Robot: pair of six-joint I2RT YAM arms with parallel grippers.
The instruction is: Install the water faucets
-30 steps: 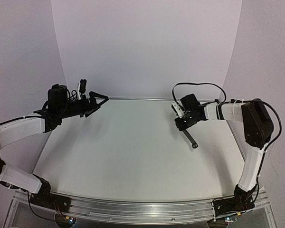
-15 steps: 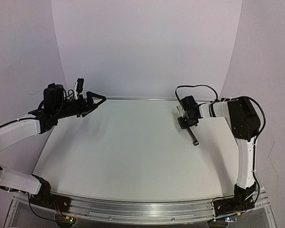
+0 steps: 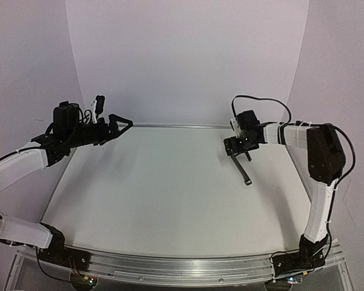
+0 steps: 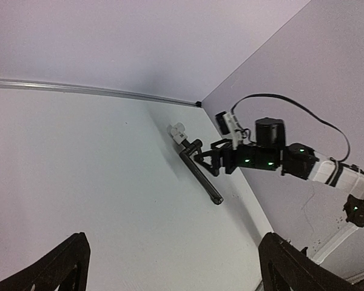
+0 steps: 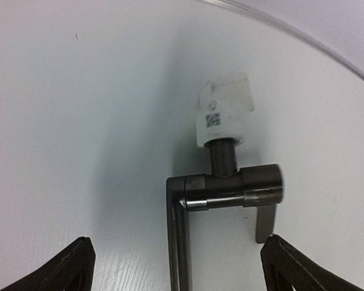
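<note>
The water faucet (image 3: 244, 171), a slim black rod with a short crossbar, lies flat on the white table at the back right. In the right wrist view its crossbar (image 5: 233, 188) joins the white fitting (image 5: 223, 121), and the rod runs down toward the camera. My right gripper (image 3: 238, 147) hovers over the crossbar end, open, its fingers wide on either side of the faucet without touching it (image 5: 179, 239). My left gripper (image 3: 122, 126) hangs open in the air at the back left, far from the faucet (image 4: 200, 176), with nothing between its fingers (image 4: 173, 242).
The white table (image 3: 158, 194) ends at a metal strip (image 3: 170, 126) along the back wall. The right wall stands close behind the faucet and the right arm (image 4: 303, 167). A cable loops above the right wrist (image 3: 261, 103).
My right gripper has opened and let go of the faucet, which now lies on the table. The left arm has drifted slightly left and up, still open.
</note>
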